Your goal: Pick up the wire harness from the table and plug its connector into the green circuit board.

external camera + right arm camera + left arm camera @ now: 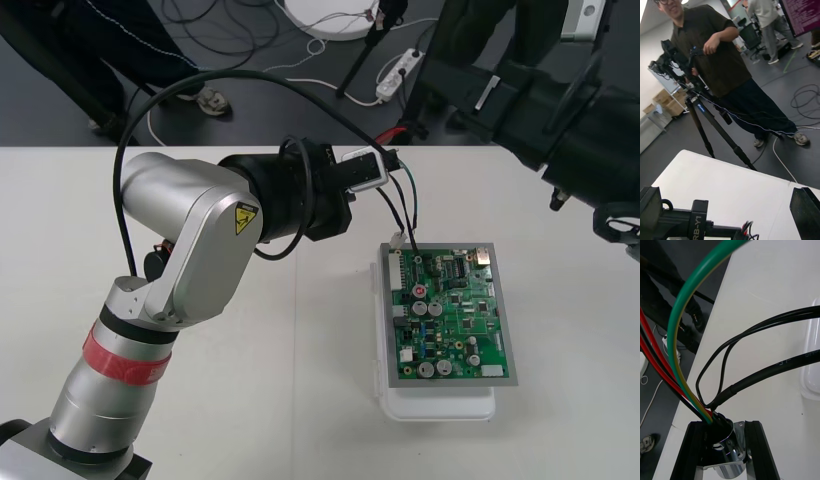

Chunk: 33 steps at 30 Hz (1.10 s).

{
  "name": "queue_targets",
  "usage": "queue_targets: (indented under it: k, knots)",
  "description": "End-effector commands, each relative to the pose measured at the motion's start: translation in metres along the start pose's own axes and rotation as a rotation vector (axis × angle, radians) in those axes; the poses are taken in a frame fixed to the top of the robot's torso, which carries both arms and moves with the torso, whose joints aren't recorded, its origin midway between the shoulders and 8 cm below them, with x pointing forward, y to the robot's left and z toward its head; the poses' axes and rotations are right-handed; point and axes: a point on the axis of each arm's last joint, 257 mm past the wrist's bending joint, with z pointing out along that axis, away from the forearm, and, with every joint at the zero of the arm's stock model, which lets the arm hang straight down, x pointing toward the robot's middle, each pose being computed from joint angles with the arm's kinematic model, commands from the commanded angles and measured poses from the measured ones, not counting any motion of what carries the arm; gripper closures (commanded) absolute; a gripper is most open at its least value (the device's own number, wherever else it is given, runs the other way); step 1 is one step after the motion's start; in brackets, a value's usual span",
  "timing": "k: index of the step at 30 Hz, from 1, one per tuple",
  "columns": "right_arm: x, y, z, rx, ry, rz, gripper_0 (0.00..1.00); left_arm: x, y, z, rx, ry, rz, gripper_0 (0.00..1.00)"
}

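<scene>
Front view: holding the left gripper (pixel 388 162) just beyond the board's (pixel 455 310) far-left corner, pinching the harness (pixel 405 205) by its socket (pixel 728 448), leaving the other end at the board's header and letting the wires (pixel 696 315) drape down onto that corner. Judging this as lining up for insertion; not able to tell seated from merely touching. Holding the right gripper (pixel 727 193) off at the far right, fingers (pixel 805 210) wide apart, giving the work room.

Left claw (pixel 372 168) behind board (pixel 455 310), harness (pixel 406 215) between them, board on base (pixel 440 405)
</scene>
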Motion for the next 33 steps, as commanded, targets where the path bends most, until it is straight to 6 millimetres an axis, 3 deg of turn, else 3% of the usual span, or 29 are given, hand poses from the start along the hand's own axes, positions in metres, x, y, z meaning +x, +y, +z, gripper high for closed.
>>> queue_targets:
  k: [1, 7, 18, 33]
  knots:
    - [0.002, 0.016, -0.012, 0.035, -0.009, 0.009, 0.00, -0.029, 0.002, -0.006, -0.014, -0.049, -0.048, 1.00]
    - [0.025, 0.013, -0.022, 0.109, 0.025, 0.058, 0.00, -0.027, 0.002, -0.006, -0.013, -0.048, -0.049, 1.00]
    - [0.028, -0.015, -0.022, 0.239, 0.019, 0.030, 0.00, -0.025, 0.005, -0.007, -0.019, -0.045, -0.043, 1.00]
    - [0.039, -0.012, -0.020, 0.288, 0.021, 0.079, 0.00, -0.021, 0.003, -0.007, -0.018, -0.040, -0.033, 1.00]
